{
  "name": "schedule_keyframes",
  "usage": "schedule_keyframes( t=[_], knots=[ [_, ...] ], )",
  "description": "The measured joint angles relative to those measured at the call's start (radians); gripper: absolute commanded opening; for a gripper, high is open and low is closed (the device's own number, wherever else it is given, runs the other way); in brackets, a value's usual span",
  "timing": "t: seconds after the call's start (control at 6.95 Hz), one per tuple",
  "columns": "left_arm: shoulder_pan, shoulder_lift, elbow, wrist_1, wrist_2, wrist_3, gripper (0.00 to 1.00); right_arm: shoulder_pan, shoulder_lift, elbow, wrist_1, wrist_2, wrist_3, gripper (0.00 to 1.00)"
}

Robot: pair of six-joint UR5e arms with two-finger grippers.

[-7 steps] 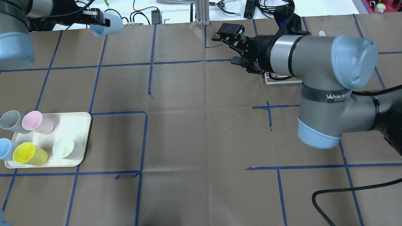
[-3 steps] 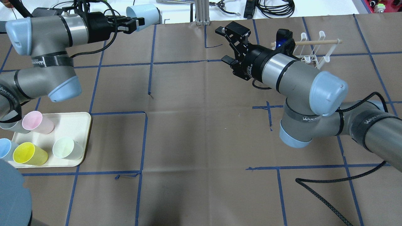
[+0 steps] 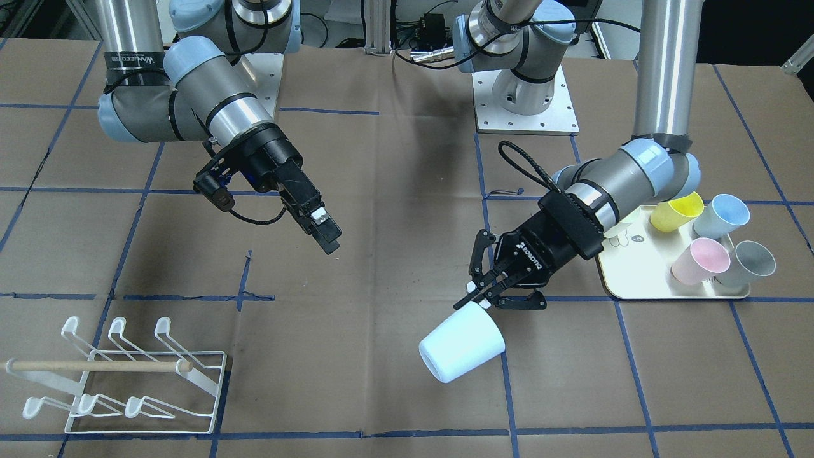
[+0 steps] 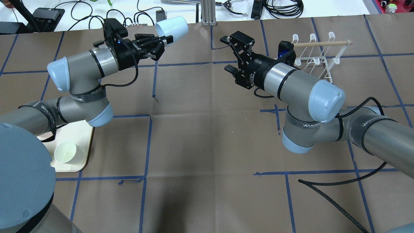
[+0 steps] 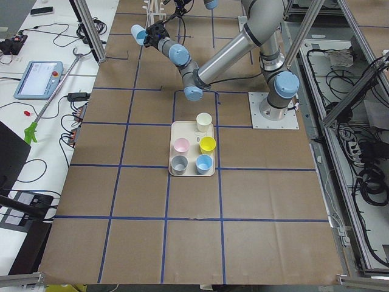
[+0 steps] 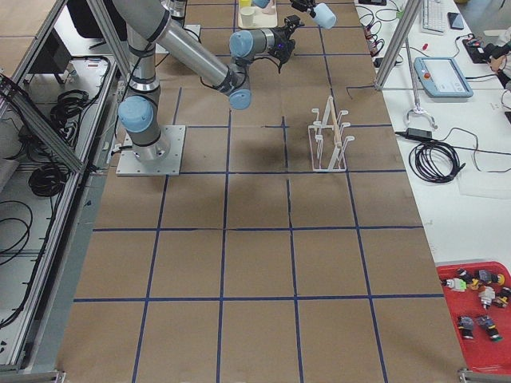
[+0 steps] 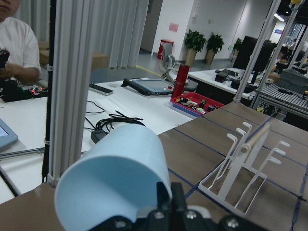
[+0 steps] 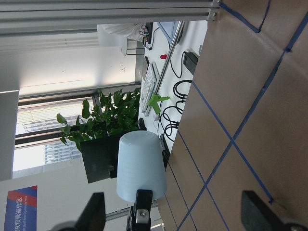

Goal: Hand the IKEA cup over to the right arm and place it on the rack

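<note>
Two pincers hung above the brown surface (image 3: 356,407), which had blue tape lines on it. The left pincer (image 4: 165,40) was closed on the light blue cup (image 4: 172,27). It pinched the cup at the rim, so the cup lay on its side in the air. The cup's bottom pointed away from the pincer.

Seen from above, with the robot at 6 o'clock, the cup was at about 11 o'clock, right over the far edge of the surface. The right pincer (image 4: 227,54) was at about 12 o'clock. Its two fingers were spread wide and held nothing. It pointed toward 10 o'clock, over to the cup's side, but there was a clear gap between it and the cup. In the right wrist camera, the cup showed between the two spread fingers, well apart from them.

The rack (image 4: 315,51) stood on the surface at about 1 o'clock, just behind the right arm's wrist and near the far edge. It was made of white wire with bent prongs in two rows. A light wooden stick (image 4: 323,43) lay across its top.

The tray (image 3: 642,280) sat at about 8 o'clock, partly under the left arm. A yellow cup (image 3: 677,211), another blue cup (image 3: 722,215), a pink cup (image 3: 699,261) and a grey cup (image 3: 747,264) stood on it. A pale cup (image 4: 65,152) stood on it too.
</note>
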Motion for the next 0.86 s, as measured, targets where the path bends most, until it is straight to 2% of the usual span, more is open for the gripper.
schedule_keyframes(
  t=[0.14,0.29,0.86],
  knots=[
    [-0.011,-0.003,-0.064,0.109,0.0,-0.031,0.0,0.001,0.008,-0.001,0.004,-0.006,0.0,1.0],
    [-0.027,0.001,-0.109,0.163,0.001,-0.043,0.0,0.003,0.018,-0.004,0.007,-0.008,0.001,1.0],
    [-0.116,0.012,-0.133,0.188,0.079,-0.081,0.0,0.009,0.048,-0.013,0.015,-0.014,0.0,1.0]
  ],
)
